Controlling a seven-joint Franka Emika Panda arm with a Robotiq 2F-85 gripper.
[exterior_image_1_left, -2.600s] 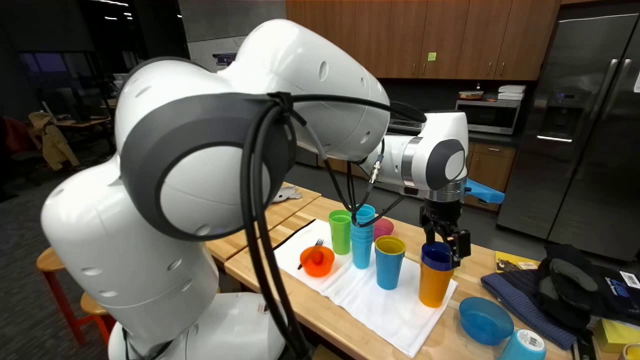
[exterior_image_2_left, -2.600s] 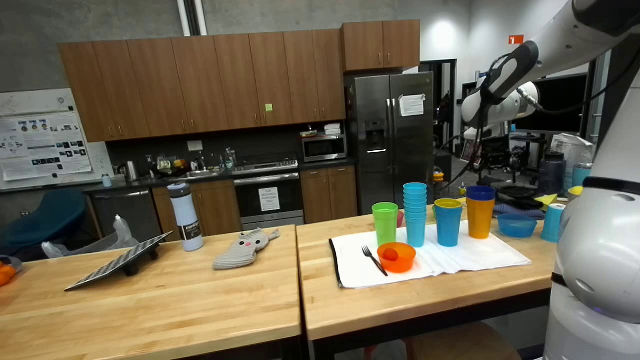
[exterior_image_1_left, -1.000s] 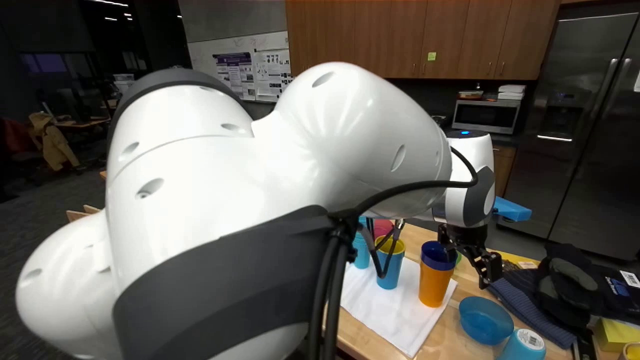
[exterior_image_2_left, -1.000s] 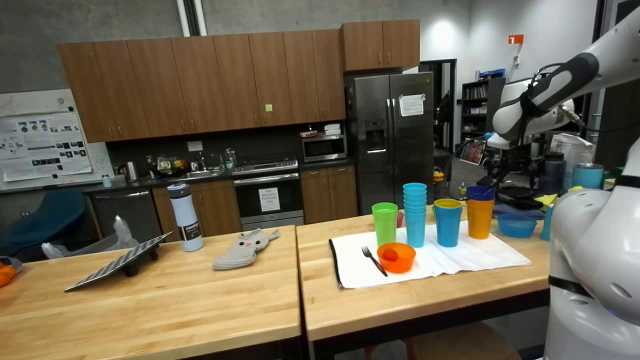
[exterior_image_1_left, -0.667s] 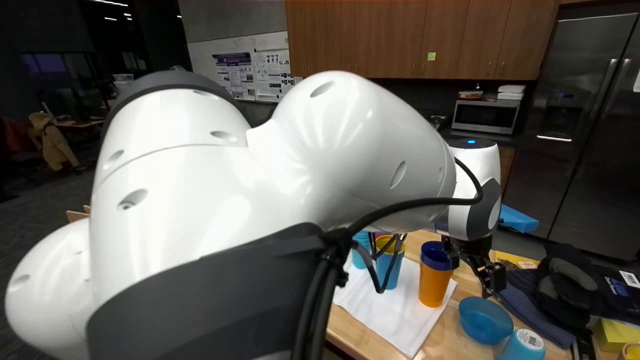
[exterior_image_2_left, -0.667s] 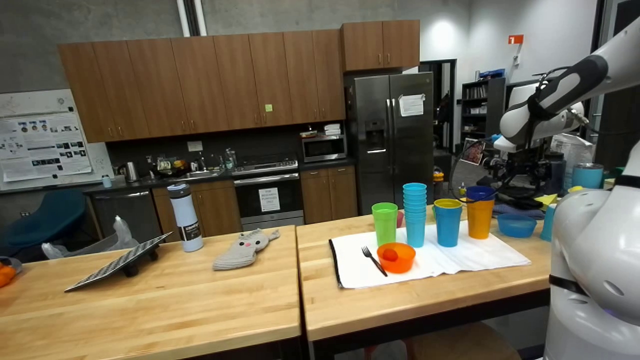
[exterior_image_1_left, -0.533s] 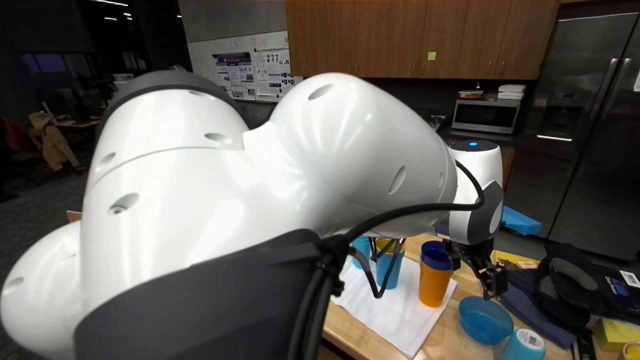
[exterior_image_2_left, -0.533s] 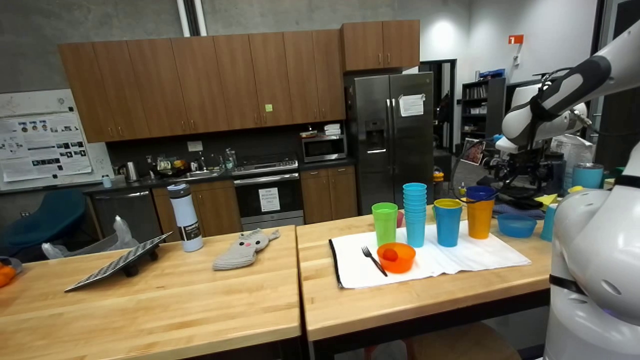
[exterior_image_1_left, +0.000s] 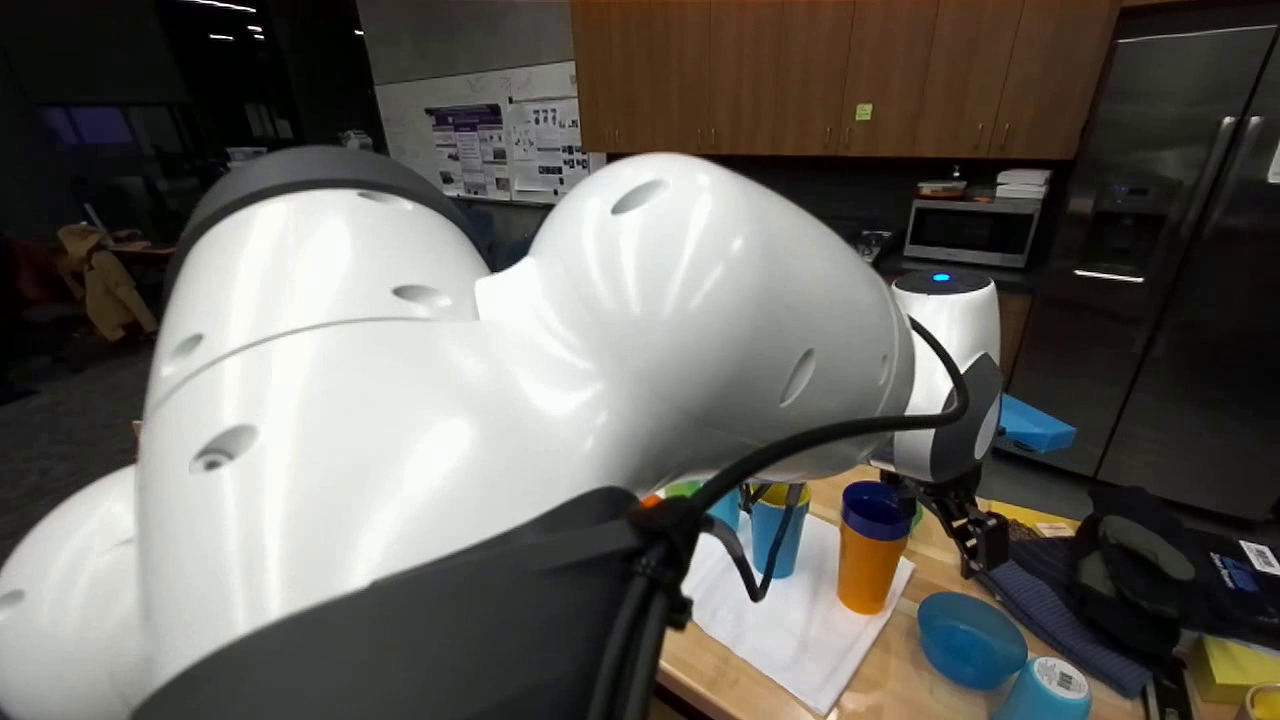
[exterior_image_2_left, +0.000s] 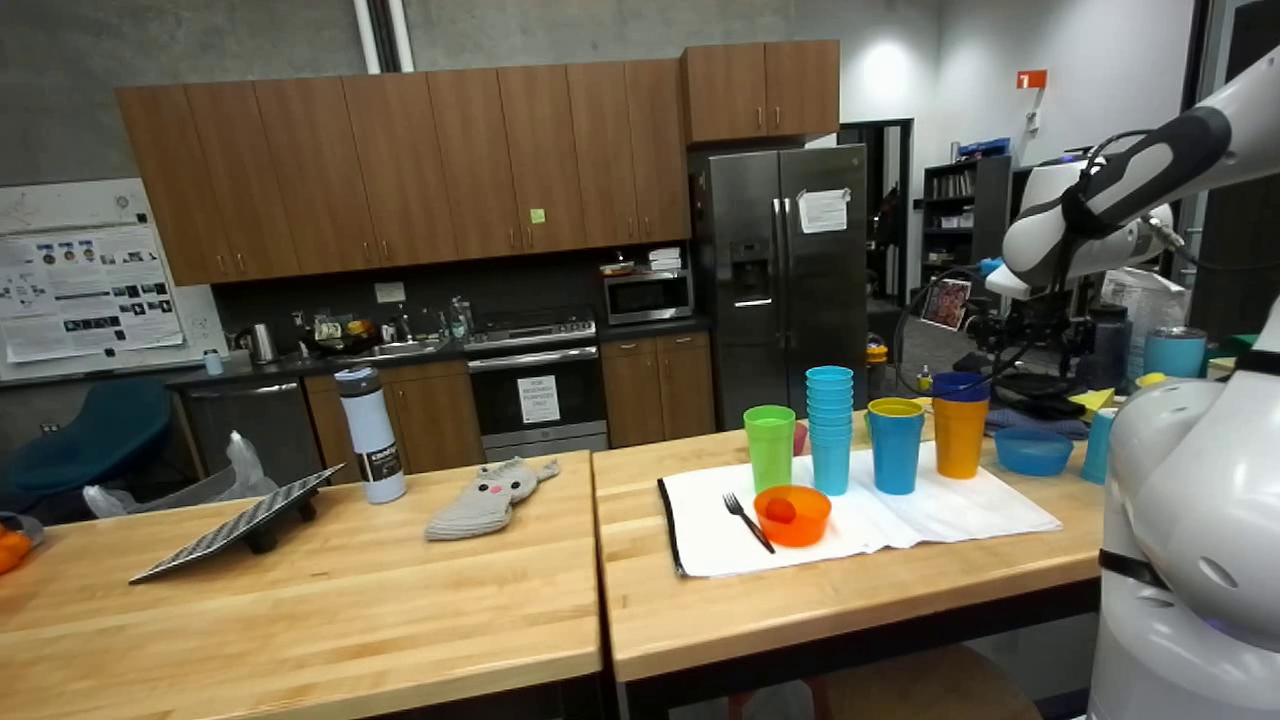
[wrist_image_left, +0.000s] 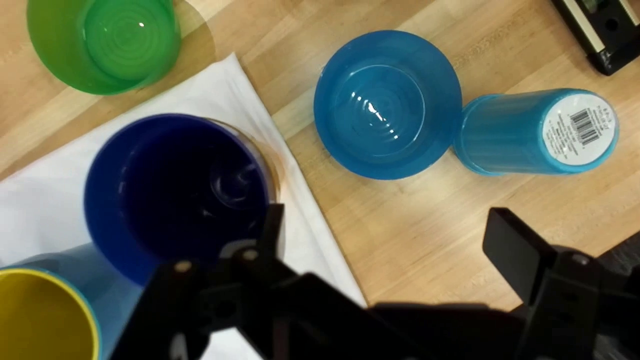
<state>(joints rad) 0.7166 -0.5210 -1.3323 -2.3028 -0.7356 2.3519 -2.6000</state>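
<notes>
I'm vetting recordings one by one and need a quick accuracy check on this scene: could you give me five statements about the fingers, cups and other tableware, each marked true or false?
1. The fingers stand apart with nothing gripped between them. True.
2. The fork lies inside the orange bowl. False: the fork lies beside the orange bowl, on the white cloth.
3. A dark blue cup sits nested in the orange cup. True.
4. The cup with the barcode label stands mouth up. False: the cup with the barcode label is upside down.
5. In an exterior view, the stack of light blue cups shows between the green cup and the blue cup with a yellow rim. True.
</notes>
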